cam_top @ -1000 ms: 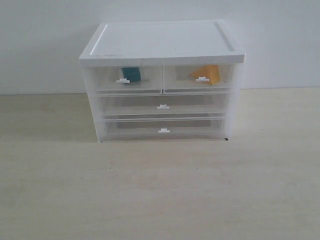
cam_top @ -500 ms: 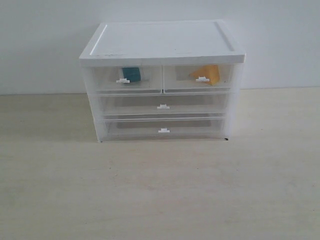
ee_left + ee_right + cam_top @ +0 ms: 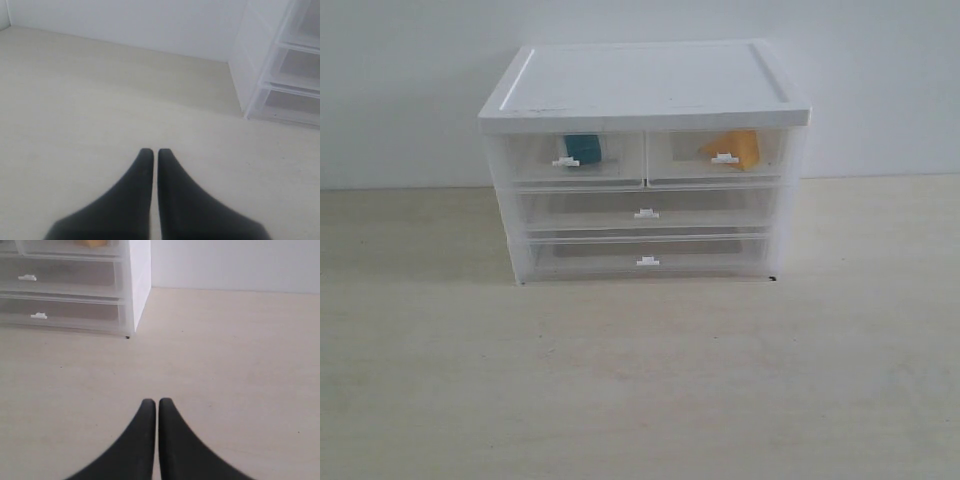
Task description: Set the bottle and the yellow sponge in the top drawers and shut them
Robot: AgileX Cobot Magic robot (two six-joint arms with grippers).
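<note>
The left gripper (image 3: 151, 152) and right gripper (image 3: 151, 402) are hovering pinched closed, empty, over the pale table (image 3: 640, 380). Beyond, the cabinet's (image 3: 645, 85) top drawers (image 3: 620, 168) are sitting shut, the teal-labelled bottle (image 3: 582, 149) showing through the left, the wedge-shaped yellow sponge (image 3: 737, 147) through the right.

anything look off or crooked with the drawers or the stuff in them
Nothing stands out. The bottle and the yellow sponge each sit inside one of the top drawers. Every drawer front looks flush with the cabinet, and nothing looks spilled or askew.
</note>
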